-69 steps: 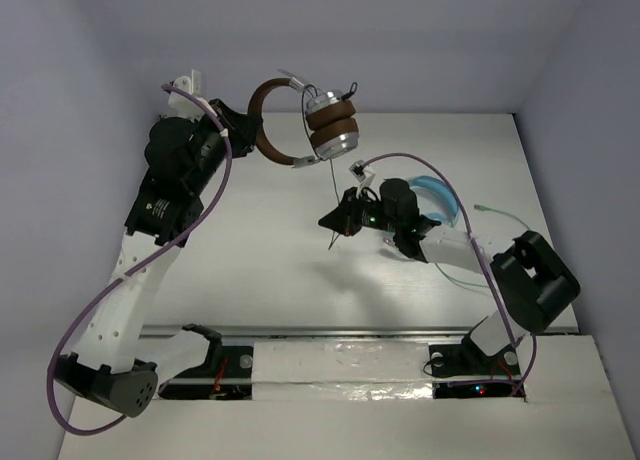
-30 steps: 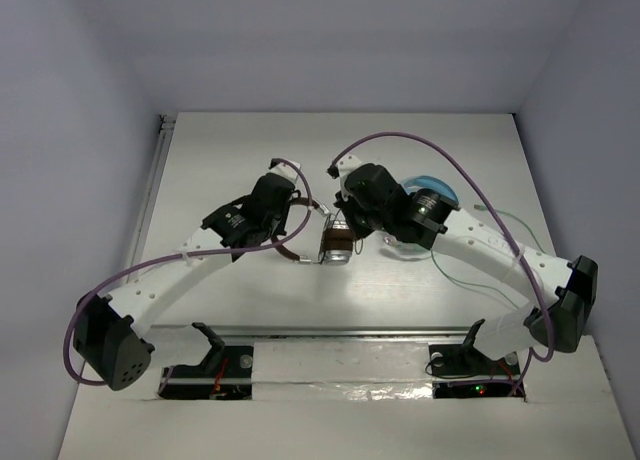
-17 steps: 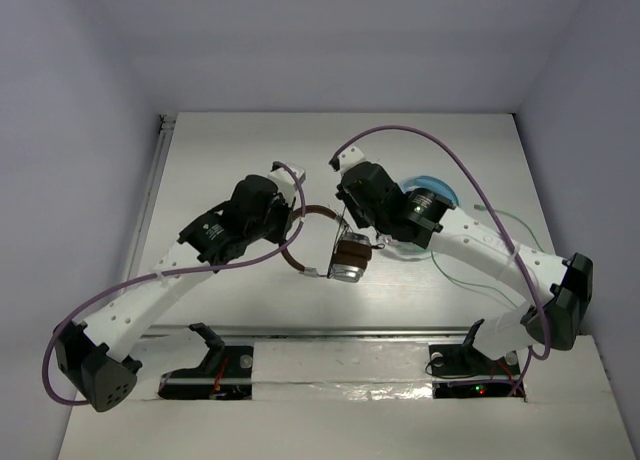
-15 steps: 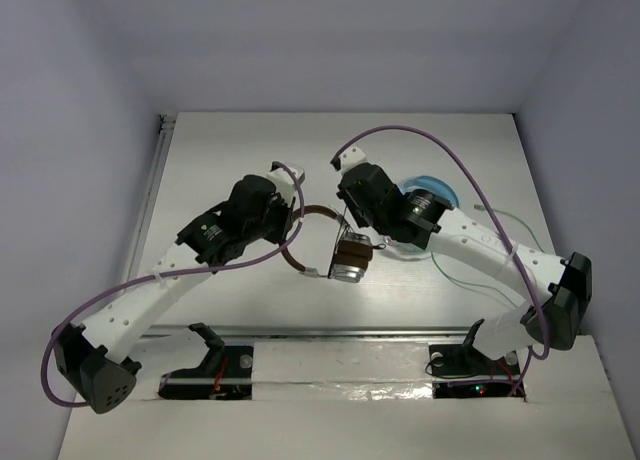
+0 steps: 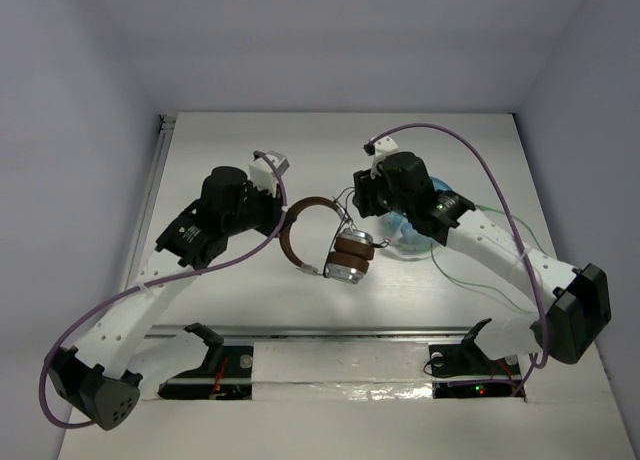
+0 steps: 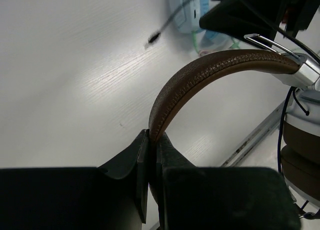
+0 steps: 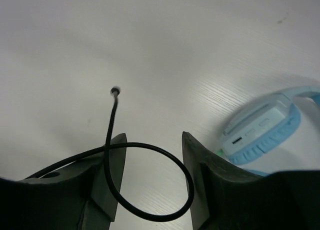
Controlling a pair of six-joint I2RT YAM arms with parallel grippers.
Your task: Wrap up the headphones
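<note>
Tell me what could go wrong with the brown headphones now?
The right hand is open, so the black cable looping through it might slip away and unwind. The left hand pinches only the headband, so the ear cups might swing. The blue headphones lie close; cables could tangle.

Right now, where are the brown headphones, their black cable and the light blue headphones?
headphones (image 6: 210, 70), left wrist view, on the arch of the brown headband.
black cable (image 7: 115, 91), right wrist view, on its free plug end.
light blue headphones (image 7: 262, 127), right wrist view, on the side of the ear cup.

Grained leathery headphones (image 6: 210, 70), matt table (image 6: 75, 65)
</note>
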